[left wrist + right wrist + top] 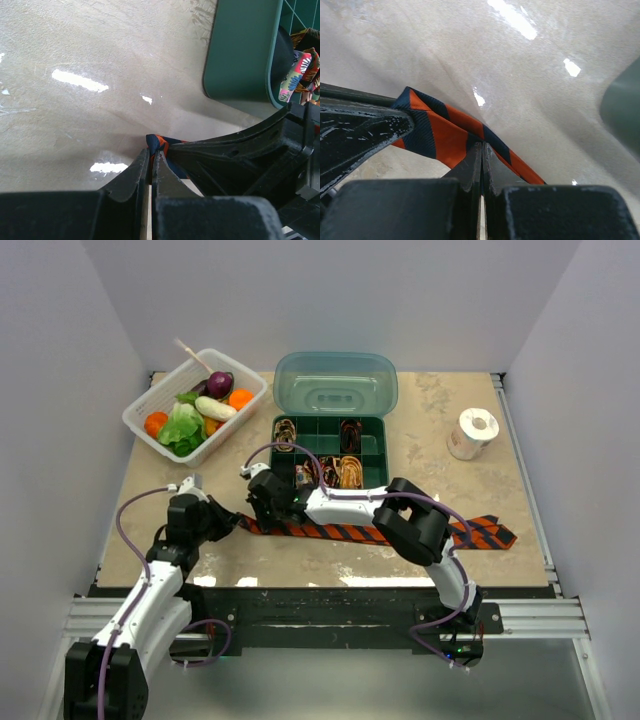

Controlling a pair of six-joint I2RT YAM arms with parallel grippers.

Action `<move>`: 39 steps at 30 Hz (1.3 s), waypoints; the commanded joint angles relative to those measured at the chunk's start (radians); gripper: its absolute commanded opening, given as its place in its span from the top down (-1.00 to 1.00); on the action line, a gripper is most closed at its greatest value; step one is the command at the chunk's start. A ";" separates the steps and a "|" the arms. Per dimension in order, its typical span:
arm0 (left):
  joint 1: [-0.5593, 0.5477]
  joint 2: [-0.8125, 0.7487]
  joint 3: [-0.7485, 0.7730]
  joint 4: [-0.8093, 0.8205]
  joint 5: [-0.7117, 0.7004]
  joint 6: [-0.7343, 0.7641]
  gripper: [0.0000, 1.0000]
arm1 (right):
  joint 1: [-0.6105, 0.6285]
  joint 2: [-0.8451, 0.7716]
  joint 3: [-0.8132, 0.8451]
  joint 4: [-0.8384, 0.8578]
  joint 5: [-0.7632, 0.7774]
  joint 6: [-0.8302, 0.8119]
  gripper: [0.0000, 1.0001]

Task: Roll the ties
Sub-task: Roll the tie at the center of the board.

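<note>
An orange-red tie with navy stripes (350, 533) lies flat across the near part of the table, its wide end at the right. My left gripper (234, 521) is shut on the tie's narrow left end; the left wrist view shows the fabric (159, 142) bunched at its tips (151, 153). My right gripper (264, 506) reaches across from the right and is shut on the same tie (442, 131) a little further along, its tips (482, 146) pinching the edge. Several small rolled ties (348, 470) sit in a green compartment box (381, 454).
The box's teal lid (335, 385) stands open behind it. A white basket of toy vegetables (195, 405) is at the back left. A white tape roll (472, 433) stands at the back right. The box corner (240, 50) is close to both grippers.
</note>
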 commanded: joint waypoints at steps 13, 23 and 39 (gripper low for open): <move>-0.007 -0.031 0.029 0.076 0.088 0.045 1.00 | -0.021 -0.006 -0.129 0.273 -0.193 0.190 1.00; -0.029 -0.096 -0.028 0.159 0.169 0.024 1.00 | -0.064 -0.008 -0.242 0.412 -0.236 0.310 1.00; -0.119 -0.169 -0.101 0.145 0.126 -0.027 1.00 | -0.073 -0.008 -0.263 0.446 -0.244 0.321 1.00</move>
